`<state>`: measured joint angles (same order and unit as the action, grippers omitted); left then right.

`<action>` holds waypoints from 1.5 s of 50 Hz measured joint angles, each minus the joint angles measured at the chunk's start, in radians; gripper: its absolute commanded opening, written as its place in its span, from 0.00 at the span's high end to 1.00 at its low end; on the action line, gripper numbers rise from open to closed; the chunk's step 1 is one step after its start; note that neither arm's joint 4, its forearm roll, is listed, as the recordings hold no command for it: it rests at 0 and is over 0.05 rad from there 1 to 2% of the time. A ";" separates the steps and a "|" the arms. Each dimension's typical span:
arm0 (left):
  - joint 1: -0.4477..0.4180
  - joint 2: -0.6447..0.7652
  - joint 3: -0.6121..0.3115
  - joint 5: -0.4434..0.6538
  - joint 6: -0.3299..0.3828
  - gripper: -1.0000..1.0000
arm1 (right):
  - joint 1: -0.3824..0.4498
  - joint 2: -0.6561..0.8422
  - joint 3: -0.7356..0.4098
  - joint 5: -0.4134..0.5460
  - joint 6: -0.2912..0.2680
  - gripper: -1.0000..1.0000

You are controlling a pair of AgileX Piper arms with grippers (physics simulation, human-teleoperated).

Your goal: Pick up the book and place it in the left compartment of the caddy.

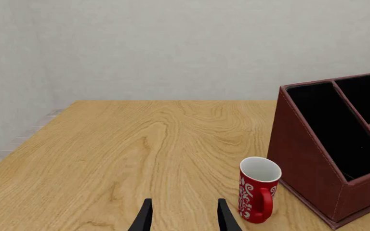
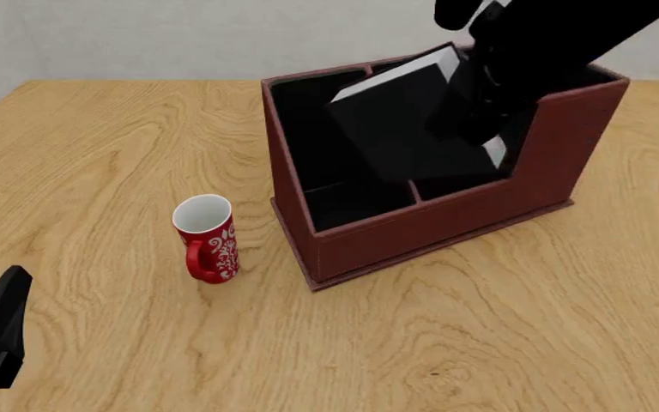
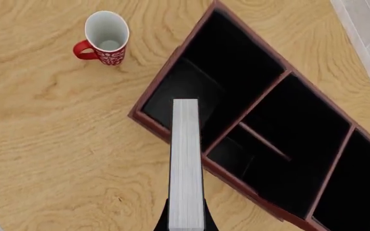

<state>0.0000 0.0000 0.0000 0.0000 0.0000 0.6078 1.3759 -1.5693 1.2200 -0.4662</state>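
The book [image 2: 404, 120], black with white page edges, hangs tilted over the dark red-brown caddy [image 2: 444, 225]. My right gripper [image 3: 186, 222] is shut on its near end. In the right wrist view the book's page edge [image 3: 186, 163] points toward the left compartment [image 3: 227, 62], and its far end is over that slot's near part. That long slot [image 2: 305, 129] runs along the caddy's low side, and nothing shows in it in the left wrist view [image 1: 326, 125]. My left gripper [image 1: 185, 219] is open and holds nothing. It is low at the table's near left corner [image 2: 0, 318].
A red mug [image 2: 206, 239] with a white pattern stands upright on the wooden table [image 2: 100, 154], just left of the caddy. It also shows beside the left fingers [image 1: 259, 195] and in the right wrist view [image 3: 104, 38]. A grey wall stands behind the table.
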 measured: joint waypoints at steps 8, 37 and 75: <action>0.000 0.000 0.000 0.000 0.000 0.00 | 0.001 0.038 -0.034 0.000 0.000 1.00; 0.000 0.000 0.000 0.000 0.000 0.00 | 0.006 0.138 -0.112 0.000 0.026 1.00; 0.000 0.000 0.000 0.000 0.000 0.00 | 0.016 0.243 -0.188 0.000 0.086 1.00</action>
<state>0.0000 0.0000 0.0000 0.0000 0.0000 0.6242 1.6191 -1.7569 1.2200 -0.3799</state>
